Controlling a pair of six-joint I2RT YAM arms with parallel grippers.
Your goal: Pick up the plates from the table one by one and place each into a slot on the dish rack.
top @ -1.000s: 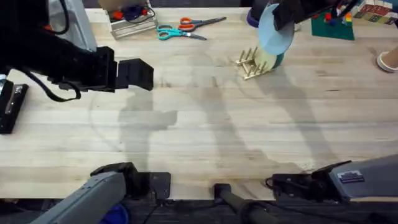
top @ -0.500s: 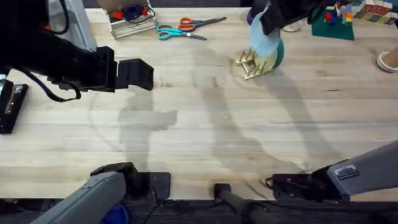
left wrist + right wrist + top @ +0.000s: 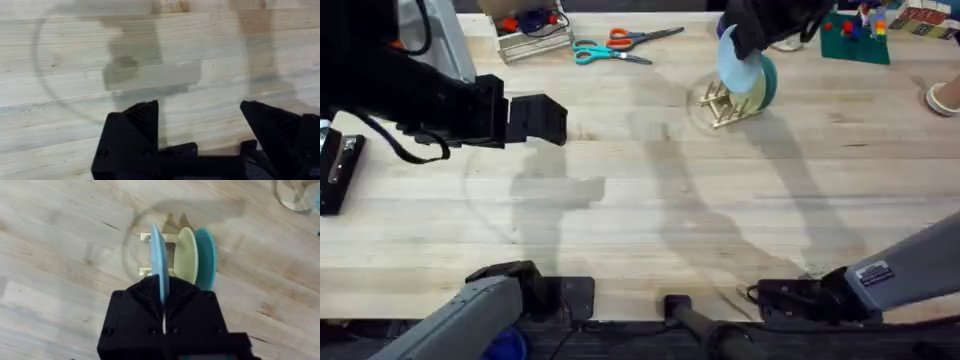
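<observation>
Light blue plate [image 3: 158, 260] is pinched on edge in the right tool [image 3: 163, 311], over the dish rack [image 3: 720, 104] at about one o'clock on the worktop [image 3: 650, 200]. Yellow plate [image 3: 185, 255] and teal plate [image 3: 205, 255] already stand there. Next, I think, it goes down into the free slot. The left tool [image 3: 200, 131] is wide and holds nothing.

Matt grained wooden table [image 3: 650, 200]

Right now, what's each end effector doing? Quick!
Left end effector: open, holding nothing, above the table.
Right end effector: closed on the light blue plate, over the dish rack.
</observation>
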